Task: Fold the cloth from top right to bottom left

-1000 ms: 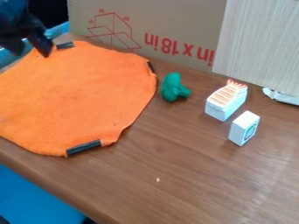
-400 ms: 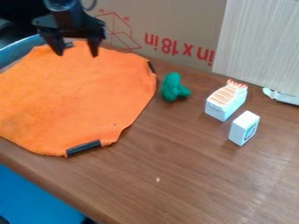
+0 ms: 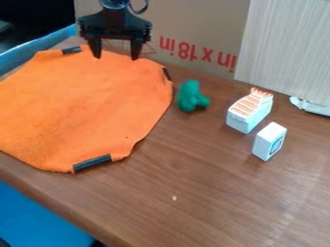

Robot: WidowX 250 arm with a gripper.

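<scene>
Pincer [image 3: 116, 57] shifted rightward, fingers apart, orange cloth [image 3: 84, 106] spread below

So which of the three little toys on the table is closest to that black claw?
The knobbly green toy, just beside the orange cloth. The orange-striped white block and small white block stand farther from the gripper.

One gripper [image 3: 116, 57] up top, one orange cloth [image 3: 80, 106] on one counter [image 3: 206, 193], and that's three dark strips [image 3: 92, 163] along its edge, one green toy [image 3: 191, 96] out here, two white blocks [image 3: 268, 141] close by, one cardboard panel [image 3: 193, 24] behind, one pale panel [image 3: 287, 48] beside it
</scene>
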